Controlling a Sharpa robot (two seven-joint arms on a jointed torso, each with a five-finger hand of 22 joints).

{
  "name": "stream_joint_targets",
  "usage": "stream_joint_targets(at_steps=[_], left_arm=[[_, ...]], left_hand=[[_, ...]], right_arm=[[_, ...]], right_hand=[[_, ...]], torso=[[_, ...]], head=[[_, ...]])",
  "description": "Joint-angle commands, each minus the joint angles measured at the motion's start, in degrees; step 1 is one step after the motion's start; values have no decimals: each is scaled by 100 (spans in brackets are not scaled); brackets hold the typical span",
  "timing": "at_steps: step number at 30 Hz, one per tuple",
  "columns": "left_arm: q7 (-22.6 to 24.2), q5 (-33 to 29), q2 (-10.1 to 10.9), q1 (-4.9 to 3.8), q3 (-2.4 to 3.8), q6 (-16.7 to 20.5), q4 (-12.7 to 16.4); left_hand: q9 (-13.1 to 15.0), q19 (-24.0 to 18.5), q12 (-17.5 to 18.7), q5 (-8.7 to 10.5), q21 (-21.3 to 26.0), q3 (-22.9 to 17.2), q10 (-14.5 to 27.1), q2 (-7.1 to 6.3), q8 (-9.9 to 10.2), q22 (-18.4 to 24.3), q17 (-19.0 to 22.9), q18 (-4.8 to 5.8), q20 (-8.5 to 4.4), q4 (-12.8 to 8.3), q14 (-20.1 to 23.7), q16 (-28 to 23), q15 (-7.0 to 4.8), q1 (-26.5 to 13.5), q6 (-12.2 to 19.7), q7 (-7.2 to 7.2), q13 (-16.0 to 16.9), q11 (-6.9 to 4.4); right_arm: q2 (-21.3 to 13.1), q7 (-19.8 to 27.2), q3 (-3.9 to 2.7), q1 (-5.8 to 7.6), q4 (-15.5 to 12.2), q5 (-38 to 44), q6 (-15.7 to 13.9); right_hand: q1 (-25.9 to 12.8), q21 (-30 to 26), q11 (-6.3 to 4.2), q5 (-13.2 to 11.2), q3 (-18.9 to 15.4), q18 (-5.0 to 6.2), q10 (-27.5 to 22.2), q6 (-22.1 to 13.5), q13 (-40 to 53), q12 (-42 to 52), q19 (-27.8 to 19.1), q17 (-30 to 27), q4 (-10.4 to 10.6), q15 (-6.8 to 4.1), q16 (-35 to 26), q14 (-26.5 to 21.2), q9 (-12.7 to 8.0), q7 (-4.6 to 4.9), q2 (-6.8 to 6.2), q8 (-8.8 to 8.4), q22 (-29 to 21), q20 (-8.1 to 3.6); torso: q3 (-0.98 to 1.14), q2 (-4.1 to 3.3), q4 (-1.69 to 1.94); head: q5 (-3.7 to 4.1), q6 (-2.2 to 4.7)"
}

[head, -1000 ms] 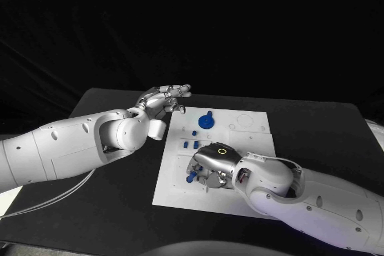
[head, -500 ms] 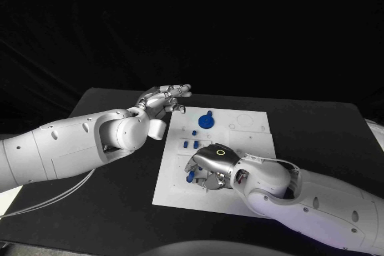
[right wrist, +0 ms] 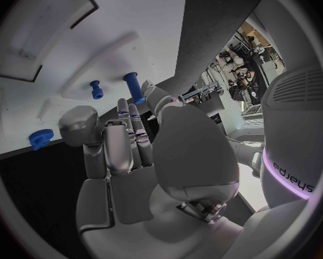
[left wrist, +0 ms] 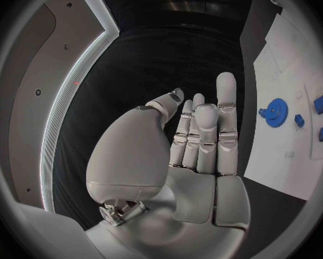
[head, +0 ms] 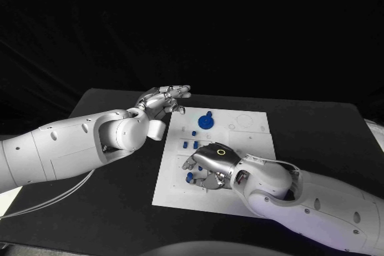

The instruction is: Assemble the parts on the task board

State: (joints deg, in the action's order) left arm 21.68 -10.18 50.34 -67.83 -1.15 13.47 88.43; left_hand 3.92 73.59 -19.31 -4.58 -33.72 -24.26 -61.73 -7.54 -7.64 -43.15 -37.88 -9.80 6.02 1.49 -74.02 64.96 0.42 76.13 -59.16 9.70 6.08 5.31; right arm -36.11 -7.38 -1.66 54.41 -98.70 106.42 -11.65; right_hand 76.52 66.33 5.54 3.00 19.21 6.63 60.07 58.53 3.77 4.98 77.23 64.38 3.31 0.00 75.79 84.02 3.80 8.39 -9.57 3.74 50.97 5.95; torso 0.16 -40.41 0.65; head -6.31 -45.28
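The right hand (head: 210,166) lies low over the near part of the task board (head: 249,138), fingers apart, holding nothing, blue parts (head: 190,177) at its fingertips. Farther left, the left hand (head: 162,101) hovers above the desk (head: 320,128), fingers straight, empty, beside a blue gear (head: 206,121).

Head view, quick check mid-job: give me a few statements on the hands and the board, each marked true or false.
1. The left hand holds a blue part. False: it holds nothing, fingers straight, off the board's far left corner.
2. The right hand is over the near half of the board. True.
3. The blue gear lies on the board's far half, clear of both hands. True.
4. The gear lies on the black table. False: it lies on the board.
5. Small blue parts lie between the gear and the right hand. True.
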Motion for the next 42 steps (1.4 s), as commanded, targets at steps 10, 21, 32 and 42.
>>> stream_joint_targets(at_steps=[10,21,32,42], left_arm=[[-6,25,22,-2,-1,-118,6],[30,25,87,-3,-49,-74,52],[87,25,70,48,-75,-56,23],[76,25,55,81,-77,-90,3]], left_hand=[[-5,32,-29,-30,26,14,44,41,-20,5,11,-62,3,-14,53,-5,6,3,40,6,9,10],[-5,32,-32,-30,28,16,48,40,-20,7,23,-62,3,-17,57,-10,6,5,42,7,9,11],[-2,33,-53,-31,31,14,41,50,-30,9,17,-62,3,-28,55,-2,5,20,33,2,13,6],[-1,33,-57,-31,32,15,39,52,-33,10,18,-62,3,-28,55,-2,5,20,31,2,14,6]], right_arm=[[-1086,-73,-81,99,-726,-1029,-754],[-2596,-1347,-79,198,-1300,-2513,-827],[-3023,-2042,-17,53,-1457,-2141,-595],[-2771,-2285,-8,-50,-1363,-1798,-530]], right_hand=[[35,101,-62,27,-185,25,556,29,86,430,89,76,46,-10,31,161,17,59,154,0,188,-15],[-789,973,-507,1078,-1100,-195,2208,331,4566,5117,589,836,799,-388,557,348,165,-302,157,486,1434,-391],[-703,1203,-516,1237,-1934,-249,2315,115,7165,7274,661,1430,1250,-384,901,414,501,-329,454,1047,1794,-404],[-730,1259,-505,1233,-2154,-265,2383,16,7401,7440,683,1547,1315,-372,963,430,571,-320,501,1134,1890,-391]], torso=[[-8,22,-45],[11,73,-221],[40,110,-278],[30,104,-257]], head=[[152,81],[377,195],[466,181],[443,153]])
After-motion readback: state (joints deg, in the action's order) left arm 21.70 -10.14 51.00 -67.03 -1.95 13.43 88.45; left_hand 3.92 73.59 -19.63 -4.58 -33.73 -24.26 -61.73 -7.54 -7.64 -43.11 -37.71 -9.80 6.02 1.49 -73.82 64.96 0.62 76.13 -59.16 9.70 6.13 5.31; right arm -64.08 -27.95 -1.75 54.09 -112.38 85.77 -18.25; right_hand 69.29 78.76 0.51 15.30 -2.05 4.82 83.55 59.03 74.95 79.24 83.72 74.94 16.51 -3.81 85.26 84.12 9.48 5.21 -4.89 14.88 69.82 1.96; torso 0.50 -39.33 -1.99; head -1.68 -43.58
